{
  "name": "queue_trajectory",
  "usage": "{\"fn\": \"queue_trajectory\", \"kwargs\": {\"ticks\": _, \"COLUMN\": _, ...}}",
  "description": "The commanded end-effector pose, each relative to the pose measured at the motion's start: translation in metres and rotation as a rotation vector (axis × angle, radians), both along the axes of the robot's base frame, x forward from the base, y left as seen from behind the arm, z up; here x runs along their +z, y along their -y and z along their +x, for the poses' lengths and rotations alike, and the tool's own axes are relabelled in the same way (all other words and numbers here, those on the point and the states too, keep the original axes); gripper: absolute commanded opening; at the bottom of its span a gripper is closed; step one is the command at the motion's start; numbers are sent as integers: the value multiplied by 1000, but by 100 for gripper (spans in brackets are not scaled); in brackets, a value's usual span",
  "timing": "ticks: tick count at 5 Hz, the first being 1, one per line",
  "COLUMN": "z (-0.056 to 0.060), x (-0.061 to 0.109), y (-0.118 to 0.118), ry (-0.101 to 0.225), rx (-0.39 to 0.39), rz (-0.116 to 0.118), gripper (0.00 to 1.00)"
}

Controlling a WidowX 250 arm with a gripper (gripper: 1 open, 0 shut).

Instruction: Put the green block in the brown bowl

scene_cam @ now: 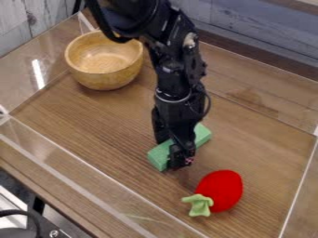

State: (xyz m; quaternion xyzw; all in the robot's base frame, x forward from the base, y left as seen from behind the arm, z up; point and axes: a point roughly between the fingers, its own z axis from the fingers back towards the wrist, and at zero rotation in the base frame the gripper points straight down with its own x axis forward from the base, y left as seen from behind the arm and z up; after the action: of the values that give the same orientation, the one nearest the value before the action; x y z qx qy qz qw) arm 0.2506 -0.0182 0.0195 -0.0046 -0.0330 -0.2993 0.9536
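Note:
The green block [162,156] lies flat on the wooden table, a mint-green bar running diagonally, partly covered by the gripper. My black gripper [181,153] points straight down right over the block's middle, its jaws open and reaching down on either side of the bar. I cannot tell whether the fingers touch it. The brown bowl [104,59] sits at the back left, round, tan, with nothing in it.
A red strawberry-like toy [218,190] with green leaves lies at the front right, close to the block. Clear plastic walls [74,177] fence the table's front and sides. The dark arm [155,33] rises between the bowl and the block.

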Motion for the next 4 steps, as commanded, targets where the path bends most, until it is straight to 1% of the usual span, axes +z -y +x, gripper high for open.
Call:
{"fn": "queue_trajectory", "kwargs": {"ticks": 1, "z": 6, "x": 6, "y": -2, "ry": 37, "rx": 18, "rz": -12, "gripper": 100}}
{"fn": "queue_trajectory", "kwargs": {"ticks": 4, "z": 7, "x": 5, "y": -4, "ry": 42, "rx": 42, "rz": -34, "gripper": 100}}
